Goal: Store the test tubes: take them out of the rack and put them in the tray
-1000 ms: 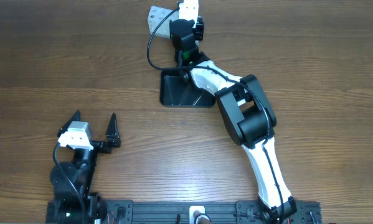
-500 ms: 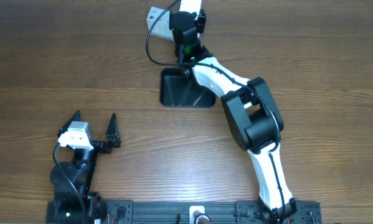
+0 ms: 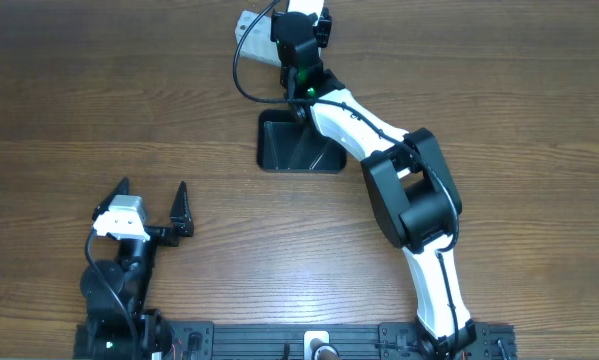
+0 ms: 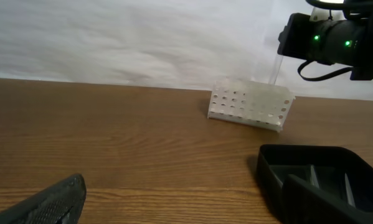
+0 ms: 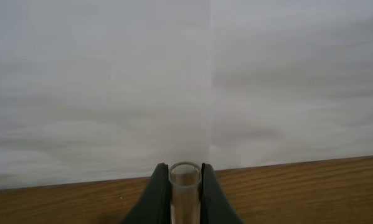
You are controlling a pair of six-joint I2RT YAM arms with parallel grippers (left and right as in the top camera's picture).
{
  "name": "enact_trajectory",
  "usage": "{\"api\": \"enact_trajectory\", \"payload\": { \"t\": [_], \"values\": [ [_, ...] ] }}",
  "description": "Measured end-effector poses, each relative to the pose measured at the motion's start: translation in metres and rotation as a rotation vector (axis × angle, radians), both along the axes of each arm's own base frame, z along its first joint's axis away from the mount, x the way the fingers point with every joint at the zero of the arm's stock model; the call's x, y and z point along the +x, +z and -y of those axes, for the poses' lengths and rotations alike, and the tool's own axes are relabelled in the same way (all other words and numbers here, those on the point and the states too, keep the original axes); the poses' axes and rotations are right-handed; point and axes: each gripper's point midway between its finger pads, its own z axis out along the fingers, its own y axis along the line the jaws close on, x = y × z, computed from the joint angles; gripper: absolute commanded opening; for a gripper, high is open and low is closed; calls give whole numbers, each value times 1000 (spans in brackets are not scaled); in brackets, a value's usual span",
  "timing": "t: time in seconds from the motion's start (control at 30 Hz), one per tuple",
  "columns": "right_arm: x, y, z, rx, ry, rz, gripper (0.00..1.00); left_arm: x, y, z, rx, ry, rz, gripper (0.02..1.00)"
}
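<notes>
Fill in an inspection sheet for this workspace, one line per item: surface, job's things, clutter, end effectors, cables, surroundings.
Surface: wooden table.
Job's things: white rack at the far edge; black tray nearer the arms; one test tube held above the rack.
Clutter: nothing seen.
End effectors: left end effector open, near its base; right end effector shut on the test tube.
Cables: black cable looping beside the right wrist.
Surroundings: pale wall behind the table.
</notes>
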Motion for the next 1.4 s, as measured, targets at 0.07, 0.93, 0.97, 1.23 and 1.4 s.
{"api": "enact_trajectory", "payload": {
  "t": [0.07,0.93,0.97,1.23,1.4],
  "values": [
    [-1,3,-1,2,1,3,12,0,0,0,0,0,0,1000],
    [-63,125,23,84,130,72,12,0,0,0,0,0,0,1000],
    [-69,115,23,76,135,52,12,0,0,0,0,0,0,998],
    [-125,38,10,21,206,-71,9,0,0,0,0,0,0,1000],
    [-149,6,10,18,204,-127,12,0,0,0,0,0,0,1000]
  ]
}}
